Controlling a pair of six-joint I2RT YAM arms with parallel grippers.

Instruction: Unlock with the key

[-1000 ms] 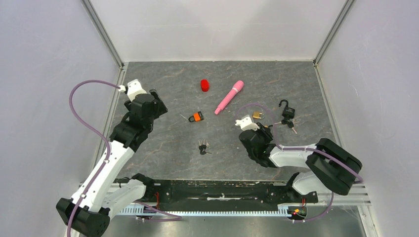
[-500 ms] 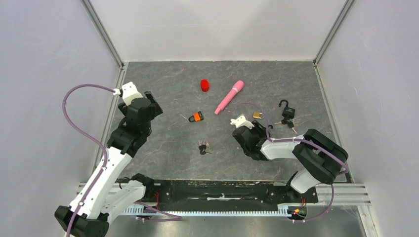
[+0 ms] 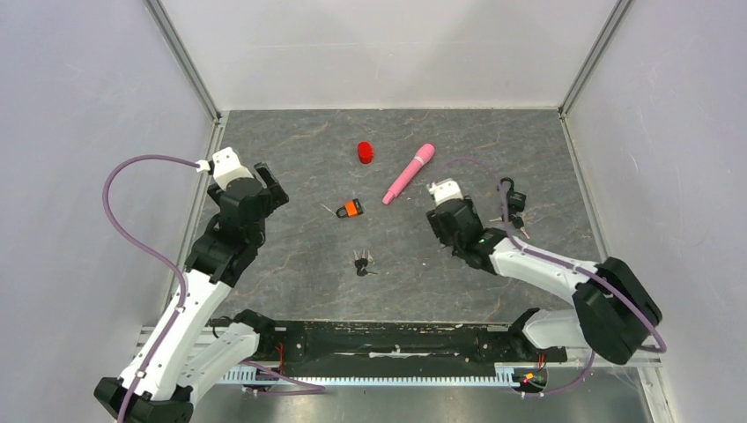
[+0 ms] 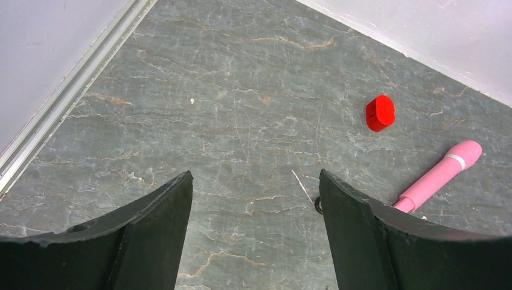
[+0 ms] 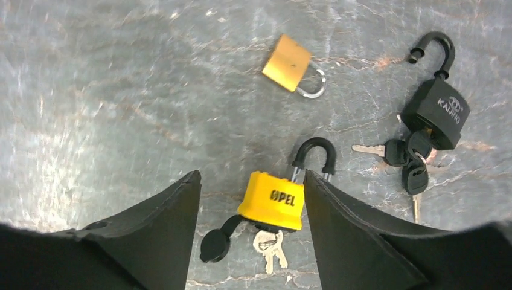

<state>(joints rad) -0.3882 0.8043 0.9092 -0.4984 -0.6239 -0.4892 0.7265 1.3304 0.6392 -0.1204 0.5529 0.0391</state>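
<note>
A yellow padlock (image 5: 272,196) lies on the table between the fingers of my open right gripper (image 5: 252,175), close to the right finger. Small keys (image 5: 272,246) hang from its underside next to a black dust cap (image 5: 214,244), and its black shackle (image 5: 314,154) points away from me. In the top view the right gripper (image 3: 458,227) covers this padlock. My left gripper (image 4: 255,175) is open and empty above bare table, left of an orange padlock (image 3: 352,209). A loose bunch of keys (image 3: 362,263) lies in the middle.
A brass padlock (image 5: 288,62) lies beyond the yellow one. A black padlock (image 5: 436,112) with its shackle open and black-headed keys (image 5: 404,160) sits to the right. A red cap (image 3: 365,152) and a pink tube (image 3: 408,174) lie toward the back.
My right gripper has opened, and its wrist has moved toward the back of the table, now covering the brass padlock in the top view. The left arm drifted slightly left.
</note>
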